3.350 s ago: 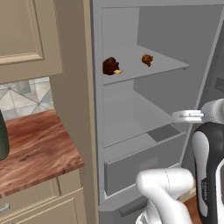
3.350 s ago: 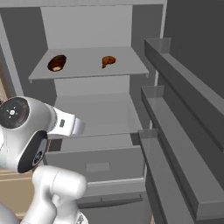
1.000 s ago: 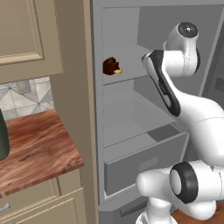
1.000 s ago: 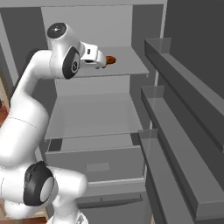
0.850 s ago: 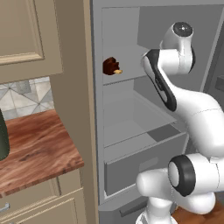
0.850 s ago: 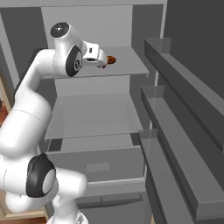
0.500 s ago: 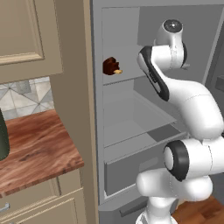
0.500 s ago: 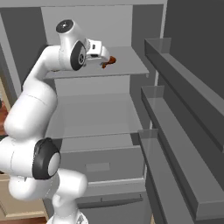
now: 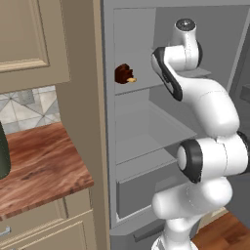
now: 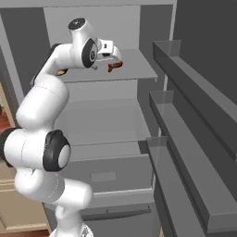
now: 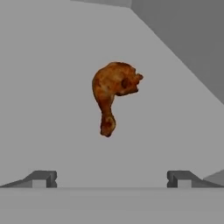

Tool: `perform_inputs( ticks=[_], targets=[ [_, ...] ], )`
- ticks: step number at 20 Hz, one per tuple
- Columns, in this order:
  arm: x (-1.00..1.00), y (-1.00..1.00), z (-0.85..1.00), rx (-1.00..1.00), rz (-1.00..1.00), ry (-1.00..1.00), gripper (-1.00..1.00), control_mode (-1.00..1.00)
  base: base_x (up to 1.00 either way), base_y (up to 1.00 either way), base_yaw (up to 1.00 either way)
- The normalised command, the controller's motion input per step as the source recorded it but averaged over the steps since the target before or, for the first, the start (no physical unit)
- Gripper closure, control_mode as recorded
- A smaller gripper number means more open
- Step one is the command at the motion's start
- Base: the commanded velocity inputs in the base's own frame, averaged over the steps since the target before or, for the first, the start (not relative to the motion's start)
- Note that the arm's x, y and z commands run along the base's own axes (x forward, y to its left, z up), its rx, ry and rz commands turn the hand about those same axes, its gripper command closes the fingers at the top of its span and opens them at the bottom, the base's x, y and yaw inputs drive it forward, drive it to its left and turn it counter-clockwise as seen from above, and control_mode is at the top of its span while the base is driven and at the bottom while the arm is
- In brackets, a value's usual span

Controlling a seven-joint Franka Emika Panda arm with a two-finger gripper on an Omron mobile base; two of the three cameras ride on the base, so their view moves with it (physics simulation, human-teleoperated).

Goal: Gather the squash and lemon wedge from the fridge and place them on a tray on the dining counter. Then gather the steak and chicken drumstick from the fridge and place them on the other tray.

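The grey fridge [image 9: 146, 141] stands open. On its upper shelf [image 10: 134, 69] lies the chicken drumstick [image 10: 115, 66], brown and orange, thick end away from the hand [image 11: 113, 94]. My gripper [image 10: 113, 58] hovers just above and before it, jaws open wide with nothing between them; the drumstick sits centred ahead of the gripper [image 11: 111, 179], apart from both fingertips [image 11: 43, 178]. The dark brown steak [image 9: 124, 73] rests at the left end of the same shelf, its edge peeking from behind my arm [image 10: 60, 71].
The fridge door with its deep grey shelves [image 10: 185, 115] stands open on the right. A lower shelf and a drawer [image 10: 106, 162] lie below. Left of the fridge are a wood-grain counter [image 9: 39, 161], a beige cabinet [image 9: 29, 39] and a dark green object [image 9: 2, 156].
The arm has swung up and reached deeper over the upper shelf, bringing the hand closer to the chicken drumstick. The jaws have stayed open. The steak and drumstick have not moved.
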Motion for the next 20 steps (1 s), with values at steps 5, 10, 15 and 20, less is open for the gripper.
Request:
perform_inputs(
  ticks=[5, 10, 15, 20],
  targets=[
    [0.34, 0.0, -0.29, -0.03, 0.0, 0.01, -1.0, -1.0, 0.0, 0.0, 0.0],
    [0.39, 0.0, -0.23, -0.01, 0.0, 0.0, -1.0, -1.0, 0.0, 0.0, 0.0],
    [0.54, 0.0, -0.13, 0.0, 0.0, 0.0, -1.0, -1.0, 0.0, 0.0, 0.0],
    [0.47, 0.0, -0.05, 0.0, 0.0, 0.0, -1.0, -1.0, 0.0, 0.0, 0.0]
  ],
)
